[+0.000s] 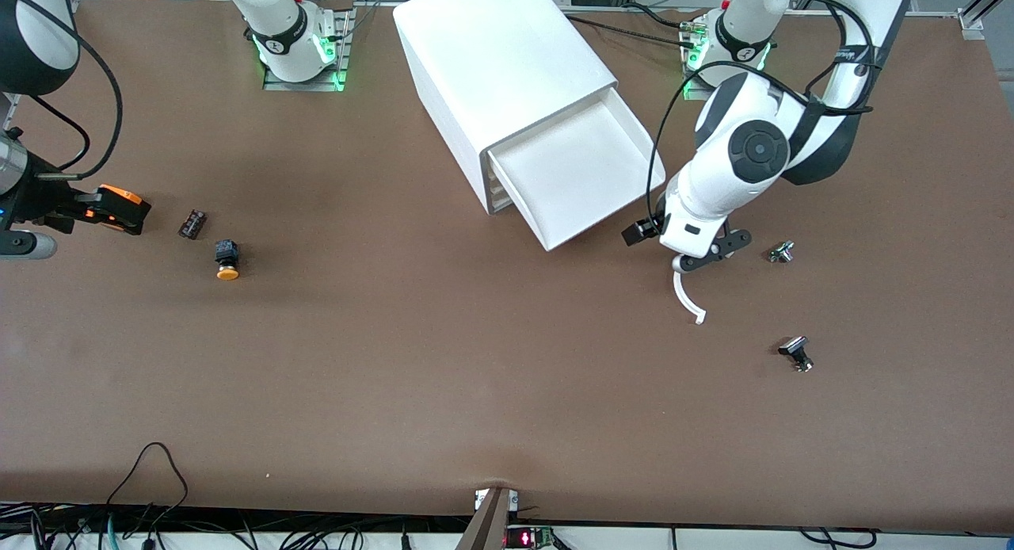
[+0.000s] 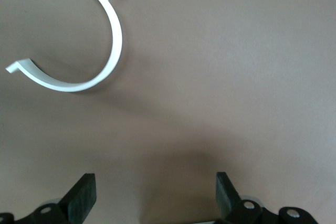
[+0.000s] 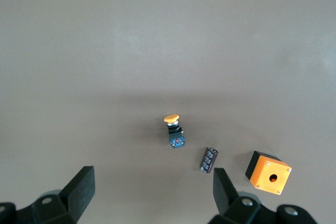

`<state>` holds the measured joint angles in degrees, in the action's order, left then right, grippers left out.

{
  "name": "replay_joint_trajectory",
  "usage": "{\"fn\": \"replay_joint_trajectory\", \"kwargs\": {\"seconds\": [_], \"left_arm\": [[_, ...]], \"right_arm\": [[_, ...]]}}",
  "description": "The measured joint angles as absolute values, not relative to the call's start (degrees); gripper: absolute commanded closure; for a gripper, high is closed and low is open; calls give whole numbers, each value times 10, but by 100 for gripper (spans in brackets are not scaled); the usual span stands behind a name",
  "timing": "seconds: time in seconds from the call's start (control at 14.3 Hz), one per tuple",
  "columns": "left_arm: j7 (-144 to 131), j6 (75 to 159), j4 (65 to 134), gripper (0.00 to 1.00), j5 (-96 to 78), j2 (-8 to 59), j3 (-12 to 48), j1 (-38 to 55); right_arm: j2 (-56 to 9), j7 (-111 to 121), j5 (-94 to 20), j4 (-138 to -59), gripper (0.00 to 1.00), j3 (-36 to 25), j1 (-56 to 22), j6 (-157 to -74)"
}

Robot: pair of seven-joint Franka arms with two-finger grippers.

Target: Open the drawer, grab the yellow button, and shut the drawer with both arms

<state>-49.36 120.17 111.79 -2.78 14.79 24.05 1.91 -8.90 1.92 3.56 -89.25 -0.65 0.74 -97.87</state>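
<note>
The table (image 1: 396,360) is plain matte brown. The cabinet (image 1: 499,59) is white, and its open drawer (image 1: 582,173) is white too. The button (image 1: 227,258) has an orange cap on a black body with a bluish patch. The box (image 1: 119,208) is orange and black. The small part (image 1: 192,223) beside it looks dark, perhaps with reddish marks. The curved clip (image 1: 687,296) is white. Two parts (image 1: 796,353) near it are black and silver. The arms (image 1: 737,169) are glossy white with black joints.
</note>
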Motion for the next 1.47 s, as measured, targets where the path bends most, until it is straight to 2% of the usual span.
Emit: {"fn": "replay_joint_trajectory", "kwargs": {"seconds": [0.35, 1.05, 1.47], "left_arm": [[-571, 1203, 1136, 0, -34, 148, 292, 23], [-621, 1194, 1171, 0, -108, 133, 366, 23], [-642, 1153, 1181, 0, -176, 114, 390, 23]], "right_arm": [[-86, 17, 36, -892, 0, -30, 3, -927], [-75, -19, 36, -863, 0, -38, -4, -908], [-51, -14, 24, -875, 0, -59, -3, -883]]}}
